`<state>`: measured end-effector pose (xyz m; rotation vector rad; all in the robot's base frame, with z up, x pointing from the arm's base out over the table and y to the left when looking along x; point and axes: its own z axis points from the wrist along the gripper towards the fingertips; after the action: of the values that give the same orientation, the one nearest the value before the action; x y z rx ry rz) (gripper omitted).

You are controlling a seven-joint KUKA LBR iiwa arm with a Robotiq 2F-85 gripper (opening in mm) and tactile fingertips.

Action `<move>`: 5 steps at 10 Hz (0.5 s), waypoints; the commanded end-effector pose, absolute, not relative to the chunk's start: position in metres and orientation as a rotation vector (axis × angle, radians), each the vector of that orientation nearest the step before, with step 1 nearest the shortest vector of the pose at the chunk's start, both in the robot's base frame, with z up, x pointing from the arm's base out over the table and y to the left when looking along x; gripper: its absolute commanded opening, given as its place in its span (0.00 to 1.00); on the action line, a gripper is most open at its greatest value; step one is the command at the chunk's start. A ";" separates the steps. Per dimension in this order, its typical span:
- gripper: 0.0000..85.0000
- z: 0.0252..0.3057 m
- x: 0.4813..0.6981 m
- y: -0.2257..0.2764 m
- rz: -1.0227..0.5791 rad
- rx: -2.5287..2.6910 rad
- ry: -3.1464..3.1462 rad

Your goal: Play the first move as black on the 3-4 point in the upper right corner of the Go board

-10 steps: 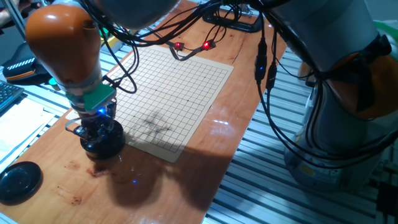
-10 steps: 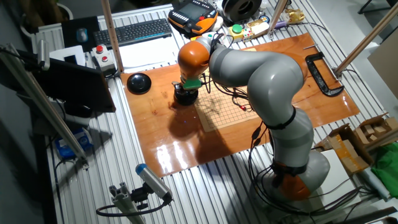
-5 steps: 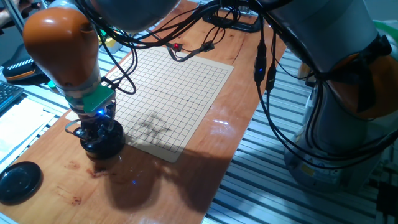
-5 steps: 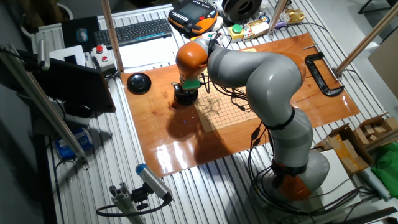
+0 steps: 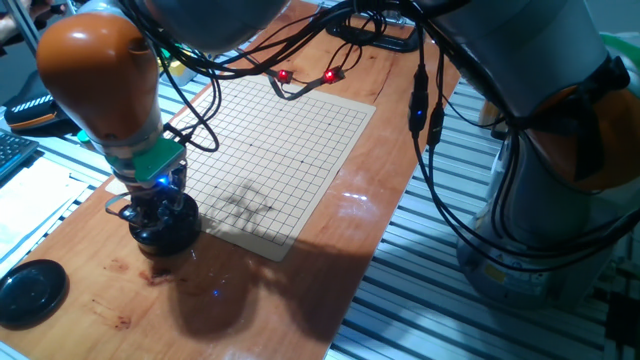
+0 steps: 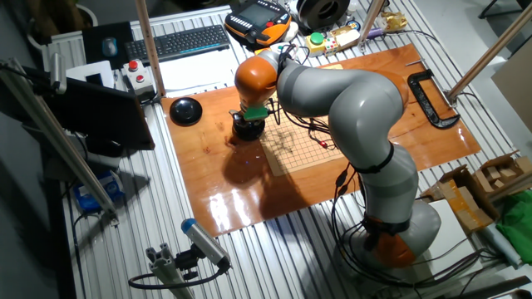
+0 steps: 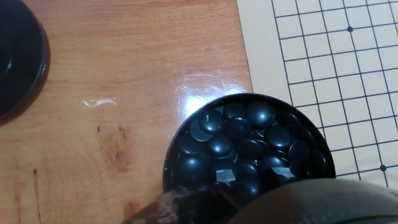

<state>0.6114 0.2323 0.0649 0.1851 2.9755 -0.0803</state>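
A: We are hovering the gripper [image 5: 160, 222] over the bowl [image 7: 249, 155] beside the board [image 5: 275, 160], reaching for a black stone [image 7: 261, 114].

B: Fingers hidden; we cannot tell their state. Stones are sitting in the bowl; the board is bare.

Robotics lab: aluminium-profile bench [image 6: 274, 241], with keyboard [image 6: 179, 41], teach pendant [image 6: 258, 21] and emergency-stop button [image 6: 139, 80] behind it.

The wooden table [image 5: 350, 270] carries the Go board [image 5: 290, 150], a bowl of stones [image 7: 249, 155] and a black lid [image 5: 30, 292].
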 end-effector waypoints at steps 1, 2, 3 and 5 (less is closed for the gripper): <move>0.44 0.065 0.611 0.232 -0.082 0.186 2.975; 0.44 0.065 0.611 0.232 -0.083 0.186 2.977; 0.44 0.064 0.610 0.231 -0.087 0.186 2.977; 0.43 0.062 0.609 0.232 -0.082 0.186 2.975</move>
<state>0.6093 0.2317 0.0622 0.1858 2.9752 -0.0823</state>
